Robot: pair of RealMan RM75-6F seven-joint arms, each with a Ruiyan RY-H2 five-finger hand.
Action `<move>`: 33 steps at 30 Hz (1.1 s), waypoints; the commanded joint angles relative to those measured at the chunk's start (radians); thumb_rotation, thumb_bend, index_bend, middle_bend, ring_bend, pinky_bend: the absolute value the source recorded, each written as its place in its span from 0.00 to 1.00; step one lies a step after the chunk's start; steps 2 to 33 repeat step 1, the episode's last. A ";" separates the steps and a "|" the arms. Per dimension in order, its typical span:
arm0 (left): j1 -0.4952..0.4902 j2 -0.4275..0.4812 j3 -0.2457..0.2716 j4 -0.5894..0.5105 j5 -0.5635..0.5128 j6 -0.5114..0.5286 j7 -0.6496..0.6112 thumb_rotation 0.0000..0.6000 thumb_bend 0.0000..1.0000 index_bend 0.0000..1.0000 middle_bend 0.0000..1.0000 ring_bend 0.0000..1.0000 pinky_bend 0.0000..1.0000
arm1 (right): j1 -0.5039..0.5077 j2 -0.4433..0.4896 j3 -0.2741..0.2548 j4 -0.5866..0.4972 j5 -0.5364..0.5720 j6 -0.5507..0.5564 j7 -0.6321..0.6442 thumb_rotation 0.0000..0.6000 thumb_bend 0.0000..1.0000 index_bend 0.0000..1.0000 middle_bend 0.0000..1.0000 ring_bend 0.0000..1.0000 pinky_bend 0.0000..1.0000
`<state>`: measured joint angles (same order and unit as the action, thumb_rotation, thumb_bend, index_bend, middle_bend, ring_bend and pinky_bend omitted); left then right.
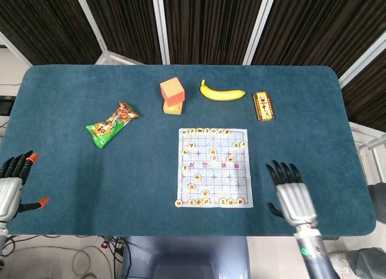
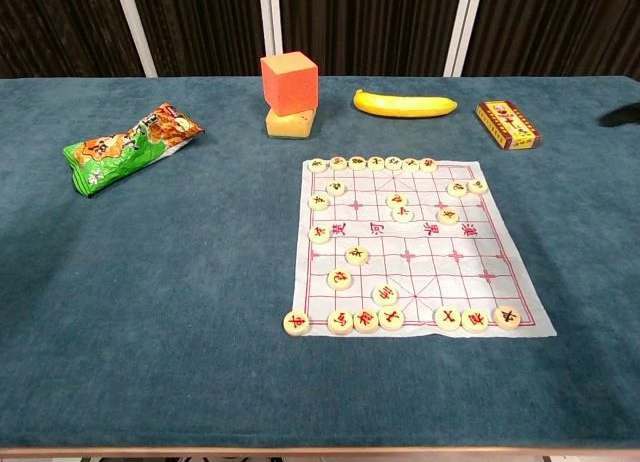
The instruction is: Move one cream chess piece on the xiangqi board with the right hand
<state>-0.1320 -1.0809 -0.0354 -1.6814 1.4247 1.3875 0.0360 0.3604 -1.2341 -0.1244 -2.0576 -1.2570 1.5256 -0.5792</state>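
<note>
The right hand [image 1: 294,194], fingers spread and holding nothing, hovers over the table [image 1: 60,98] at the xiangqi board's [image 1: 213,166] four o'clock. Cream chess pieces [image 2: 357,255] dot the board. The left hand [image 1: 13,182], at nine o'clock, is likewise spread.

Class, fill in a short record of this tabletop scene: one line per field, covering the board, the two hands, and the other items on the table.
board: xiangqi board lies flat, cream chess pieces spread over it
right hand: off the board, to its right, fingers apart, holds nothing
left hand: at the table's left edge, holds nothing
far side: orange block on a sponge, banana, small box
left of board: snack bag
</note>
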 commanded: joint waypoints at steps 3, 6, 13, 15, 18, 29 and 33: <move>0.002 0.000 0.000 0.001 0.002 0.004 0.003 1.00 0.00 0.00 0.00 0.00 0.00 | -0.080 0.068 -0.068 0.058 -0.094 0.051 0.087 1.00 0.32 0.00 0.00 0.00 0.00; 0.002 0.000 0.000 0.001 0.002 0.004 0.003 1.00 0.00 0.00 0.00 0.00 0.00 | -0.080 0.068 -0.068 0.058 -0.094 0.051 0.087 1.00 0.32 0.00 0.00 0.00 0.00; 0.002 0.000 0.000 0.001 0.002 0.004 0.003 1.00 0.00 0.00 0.00 0.00 0.00 | -0.080 0.068 -0.068 0.058 -0.094 0.051 0.087 1.00 0.32 0.00 0.00 0.00 0.00; 0.002 0.000 0.000 0.001 0.002 0.004 0.003 1.00 0.00 0.00 0.00 0.00 0.00 | -0.080 0.068 -0.068 0.058 -0.094 0.051 0.087 1.00 0.32 0.00 0.00 0.00 0.00; 0.002 0.000 0.000 0.001 0.002 0.004 0.003 1.00 0.00 0.00 0.00 0.00 0.00 | -0.080 0.068 -0.068 0.058 -0.094 0.051 0.087 1.00 0.32 0.00 0.00 0.00 0.00; 0.002 0.000 0.000 0.001 0.002 0.004 0.003 1.00 0.00 0.00 0.00 0.00 0.00 | -0.080 0.068 -0.068 0.058 -0.094 0.051 0.087 1.00 0.32 0.00 0.00 0.00 0.00; 0.002 0.000 0.000 0.001 0.002 0.004 0.003 1.00 0.00 0.00 0.00 0.00 0.00 | -0.080 0.068 -0.068 0.058 -0.094 0.051 0.087 1.00 0.32 0.00 0.00 0.00 0.00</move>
